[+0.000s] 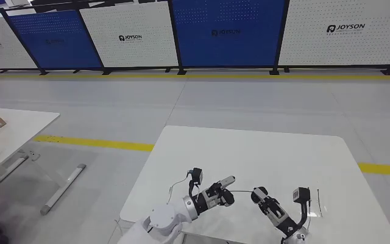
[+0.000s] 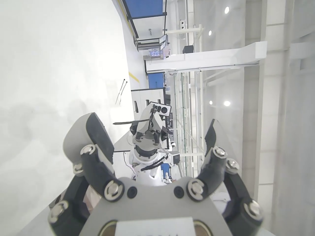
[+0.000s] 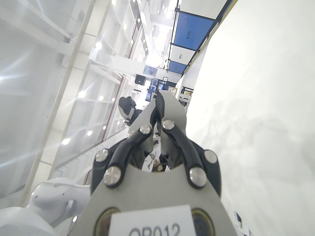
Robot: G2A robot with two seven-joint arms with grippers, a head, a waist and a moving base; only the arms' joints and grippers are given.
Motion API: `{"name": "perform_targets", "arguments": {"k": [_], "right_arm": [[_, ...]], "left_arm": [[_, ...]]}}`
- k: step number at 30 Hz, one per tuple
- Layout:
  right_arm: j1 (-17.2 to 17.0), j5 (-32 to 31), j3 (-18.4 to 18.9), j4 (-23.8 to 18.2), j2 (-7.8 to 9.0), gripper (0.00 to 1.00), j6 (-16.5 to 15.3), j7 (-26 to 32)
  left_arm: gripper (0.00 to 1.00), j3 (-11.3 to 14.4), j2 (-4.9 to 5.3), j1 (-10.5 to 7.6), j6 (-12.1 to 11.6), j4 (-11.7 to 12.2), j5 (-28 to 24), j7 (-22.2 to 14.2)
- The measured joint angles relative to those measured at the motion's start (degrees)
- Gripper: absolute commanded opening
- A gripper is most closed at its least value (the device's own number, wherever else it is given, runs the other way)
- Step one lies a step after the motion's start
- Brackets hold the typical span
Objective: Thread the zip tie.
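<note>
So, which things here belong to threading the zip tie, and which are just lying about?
For the job:
- zip tie, held in the shut right gripper
- left gripper, open

Lying about:
- spare zip ties, flat on the table

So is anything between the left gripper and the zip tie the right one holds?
Nothing visible. The zip tie juts from the shut right gripper toward the open left gripper through open air; spare ties lie aside on the table.
</note>
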Motion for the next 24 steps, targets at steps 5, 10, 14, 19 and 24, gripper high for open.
{"name": "perform_targets", "arguments": {"k": [5, 10, 14, 19, 24], "right_arm": [[0.0, 0.0, 0.0, 0.0, 0.00, 0.00, 0.0, 0.0], [0.2, 0.8, -0.5, 0.1, -0.18, 0.00, -0.2, 0.0], [1.0, 1.3, -1.6, 1.1, -0.51, 0.00, -0.8, 0.6], [1.6, 0.8, -2.1, 1.6, -0.60, 0.00, -0.4, 0.7], [1.5, 0.8, -2.1, 1.6, -0.60, 0.00, -0.4, 0.7]], "left_arm": [[1.00, 0.0, 0.01, 0.03, 0.0, 0.0, 0.0, -0.1], [1.00, 0.9, -0.07, -0.28, 0.4, 0.2, 0.1, -0.2], [1.00, 2.0, -0.21, -0.87, 0.8, 0.5, 0.1, 0.3], [1.00, 2.2, -0.25, -1.01, 0.8, 0.5, -0.1, 0.7], [1.00, 2.3, -0.26, -1.01, 0.8, 0.5, 0.0, 0.9]]}}
